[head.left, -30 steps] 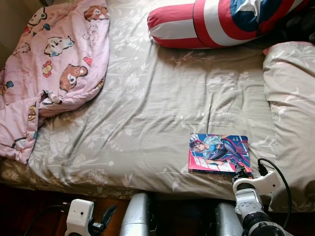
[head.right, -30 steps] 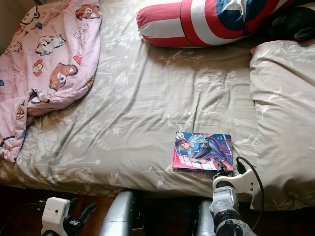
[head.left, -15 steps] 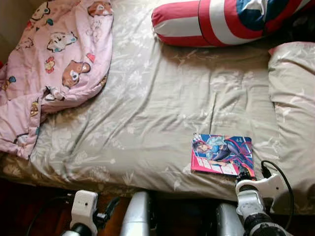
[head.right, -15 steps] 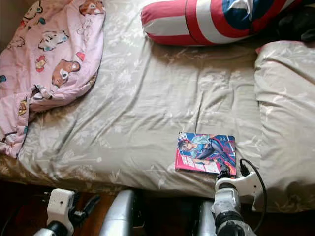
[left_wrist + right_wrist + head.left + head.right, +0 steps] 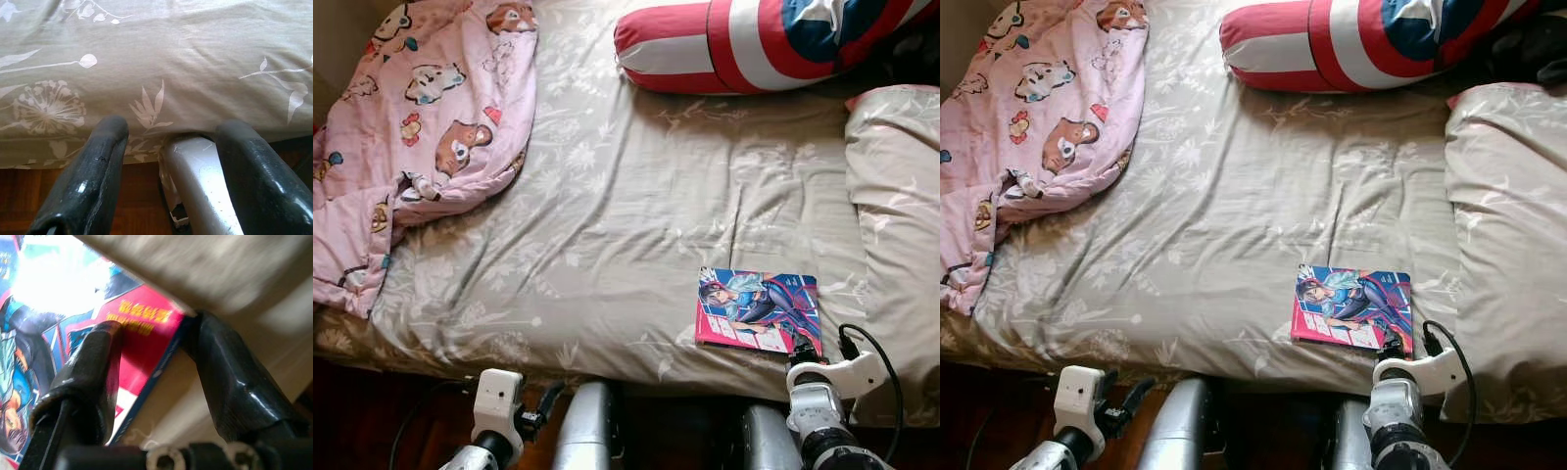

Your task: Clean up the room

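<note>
The right pincer (image 5: 156, 382) stands at the near corner of a comic book (image 5: 759, 311), its two black fingers (image 5: 88, 382) parted to a moderate gap that straddles the book's edge without yet clamping it, one finger over the cover and the other apparently off the edge, though the blurred wrist view makes the contact hard to confirm. The book lies flat on the grey floral sheet of the bed (image 5: 607, 225), near its front edge and just beside a pillow (image 5: 896, 225) in matching fabric. To lift it cleanly, the lower finger likely needs to slide under the cover's edge, pressing into the soft mattress, before closing. The left pincer (image 5: 166, 161), fingers apart and holding nothing, hangs low at the bedside facing the sheet's overhang. A pink cartoon-print blanket (image 5: 421, 127) lies bunched at the far left, and a red, white and blue shield-pattern bolster (image 5: 754, 44) rests along the far side; neither obstructs the reach.
</note>
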Robot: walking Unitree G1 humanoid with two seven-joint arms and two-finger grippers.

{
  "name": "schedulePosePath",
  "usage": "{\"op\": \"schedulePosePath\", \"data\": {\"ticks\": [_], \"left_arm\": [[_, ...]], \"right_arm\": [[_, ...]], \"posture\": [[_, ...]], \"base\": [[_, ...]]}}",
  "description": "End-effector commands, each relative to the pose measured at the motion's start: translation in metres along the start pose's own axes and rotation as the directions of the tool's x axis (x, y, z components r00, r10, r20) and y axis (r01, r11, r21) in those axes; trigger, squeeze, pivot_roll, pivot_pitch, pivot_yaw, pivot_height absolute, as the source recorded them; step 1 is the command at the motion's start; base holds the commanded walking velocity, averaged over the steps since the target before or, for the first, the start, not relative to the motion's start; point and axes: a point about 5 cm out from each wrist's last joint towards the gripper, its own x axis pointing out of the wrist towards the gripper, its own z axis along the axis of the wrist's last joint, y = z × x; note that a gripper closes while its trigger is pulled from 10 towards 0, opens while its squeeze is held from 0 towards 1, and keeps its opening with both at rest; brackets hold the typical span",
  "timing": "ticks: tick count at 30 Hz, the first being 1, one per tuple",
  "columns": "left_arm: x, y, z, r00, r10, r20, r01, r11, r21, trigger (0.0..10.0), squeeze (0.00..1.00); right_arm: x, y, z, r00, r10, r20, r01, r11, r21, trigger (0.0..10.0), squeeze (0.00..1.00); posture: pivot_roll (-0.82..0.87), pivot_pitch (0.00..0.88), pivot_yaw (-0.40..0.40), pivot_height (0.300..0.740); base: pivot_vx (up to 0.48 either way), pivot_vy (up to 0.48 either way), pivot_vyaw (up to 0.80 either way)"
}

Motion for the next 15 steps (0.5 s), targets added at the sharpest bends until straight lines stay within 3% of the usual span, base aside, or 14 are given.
{"op": "schedulePosePath", "data": {"ticks": [1, 5, 11, 15], "left_arm": [[-0.006, 0.004, -0.012, 0.998, 0.024, -0.052, -0.023, 1.0, 0.015, 10.0, 0.0], [0.002, 0.005, -0.012, 0.999, 0.027, -0.041, -0.026, 1.0, 0.017, 10.0, 0.0], [0.013, 0.003, -0.01, 0.999, 0.025, -0.026, -0.025, 1.0, 0.014, 10.0, 0.0], [0.017, 0.003, -0.01, 0.999, 0.023, -0.023, -0.023, 1.0, 0.018, 10.0, 0.0]], "right_arm": [[-0.005, -0.02, -0.007, 0.997, -0.08, -0.024, 0.08, 0.997, 0.011, 10.0, 0.0], [-0.004, -0.015, -0.007, 0.998, -0.061, -0.028, 0.061, 0.998, 0.001, 10.0, 0.0], [-0.001, 0.001, -0.006, 0.998, 0.023, -0.05, -0.029, 0.992, -0.124, 10.0, 0.0], [0.0, 0.006, -0.005, 0.997, 0.052, -0.053, -0.059, 0.988, -0.145, 10.0, 0.0]], "posture": [[0.17, 0.254, 0.116, 0.637], [0.16, 0.223, 0.108, 0.637], [0.15, 0.199, 0.097, 0.637], [0.15, 0.18, 0.092, 0.637]], "base": [[0.0, 0.0, 0.0], [0.0, 0.0, 0.0], [0.0, 0.0, 0.0], [0.0, 0.0, 0.0]]}}
